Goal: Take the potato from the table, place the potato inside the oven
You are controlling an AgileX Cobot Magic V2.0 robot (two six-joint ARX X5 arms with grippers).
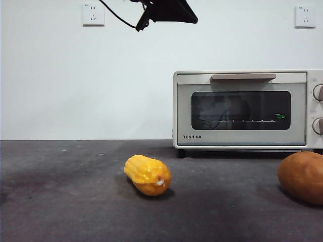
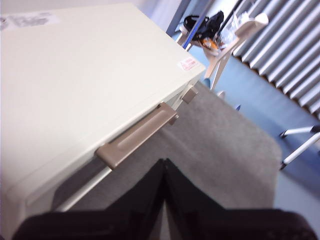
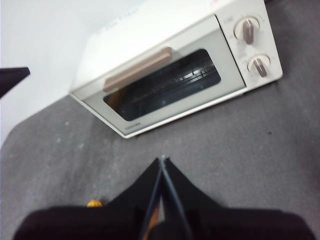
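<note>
On the dark grey table, the yellow corn cob lies in the middle. The potato rests at the right edge of the front view, apart from the corn and in front of the oven, whose door is closed. The left gripper hangs above the oven's tan handle with jaws closed on nothing. The right gripper is above the table before the oven, jaws also closed and empty.
</note>
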